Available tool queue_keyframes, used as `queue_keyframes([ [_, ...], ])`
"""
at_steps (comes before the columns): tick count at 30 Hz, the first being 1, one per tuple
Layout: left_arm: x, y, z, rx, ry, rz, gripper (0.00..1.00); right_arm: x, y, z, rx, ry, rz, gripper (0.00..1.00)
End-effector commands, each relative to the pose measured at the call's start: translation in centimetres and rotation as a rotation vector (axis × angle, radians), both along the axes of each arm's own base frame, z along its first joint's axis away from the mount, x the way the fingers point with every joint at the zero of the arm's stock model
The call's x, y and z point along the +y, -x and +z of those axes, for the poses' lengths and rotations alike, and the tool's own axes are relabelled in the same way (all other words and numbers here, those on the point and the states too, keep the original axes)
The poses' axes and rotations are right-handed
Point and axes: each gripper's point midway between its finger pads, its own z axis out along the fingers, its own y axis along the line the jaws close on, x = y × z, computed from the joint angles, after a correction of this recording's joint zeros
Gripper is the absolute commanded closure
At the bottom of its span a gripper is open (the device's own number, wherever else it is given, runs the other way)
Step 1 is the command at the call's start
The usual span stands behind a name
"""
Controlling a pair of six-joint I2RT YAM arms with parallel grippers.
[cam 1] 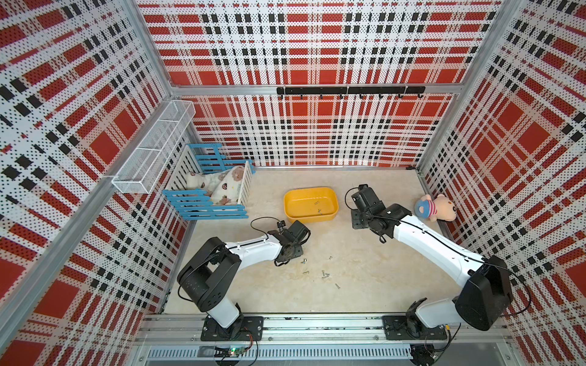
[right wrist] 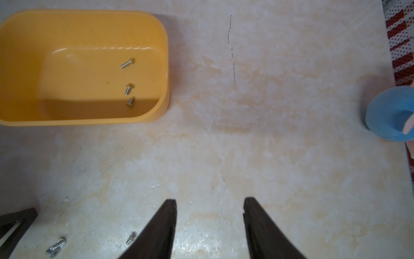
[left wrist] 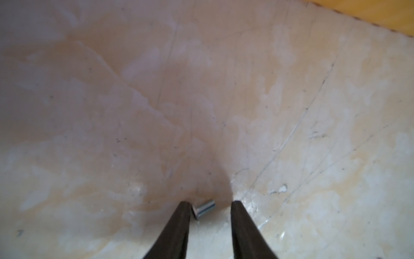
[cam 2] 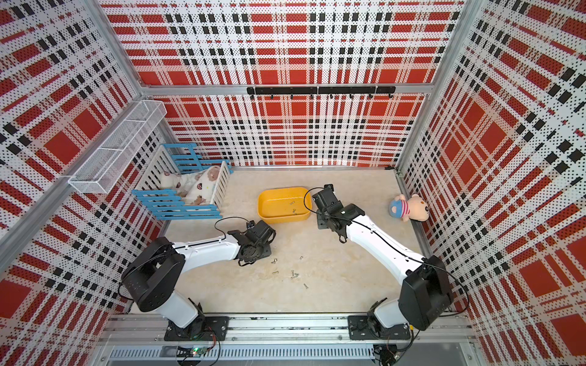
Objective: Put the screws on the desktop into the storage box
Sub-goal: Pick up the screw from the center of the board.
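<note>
A: How does the surface look?
B: The flat beige marbled stone-look bench (cam 1: pixel 374 285) is glossy and finely scratched. The shallow yellow plastic storage box (cam 1: pixel 309 218), round-cornered with a lipped rim, sits mid-bench with open bench in front of it.
A: And the screws?
B: Three small silver-grey metal screws (right wrist: pixel 128 88) lie inside the box; more loose screws (cam 1: pixel 325 274) lie scattered nearer the front edge.
A: The end effectors?
B: The left end effector (left wrist: pixel 210 202) is down at the bench, released, its dark tapered fingers (left wrist: pixel 177 228) apart around one short shiny screw (left wrist: pixel 204 209) whose head touches one finger. The right end effector (right wrist: pixel 210 199) hangs spread and empty near the box.
</note>
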Motion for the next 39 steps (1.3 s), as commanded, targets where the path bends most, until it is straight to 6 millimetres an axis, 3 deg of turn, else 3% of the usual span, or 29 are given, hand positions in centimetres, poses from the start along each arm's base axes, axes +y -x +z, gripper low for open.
queue_keyframes([
  [1,0.1,0.1,-0.7,0.023,-0.006,-0.008,0.65,0.0,-0.2,-0.9,0.010,-0.004,-0.008,0.46],
  [13,0.5,0.5,-1.3,0.038,-0.016,-0.013,0.69,0.1,-0.1,-1.1,0.015,-0.009,-0.006,0.46],
  [39,2.0,3.6,-4.0,0.178,-0.123,-0.075,0.71,0.4,0.1,-1.4,0.010,-0.041,0.003,0.46],
])
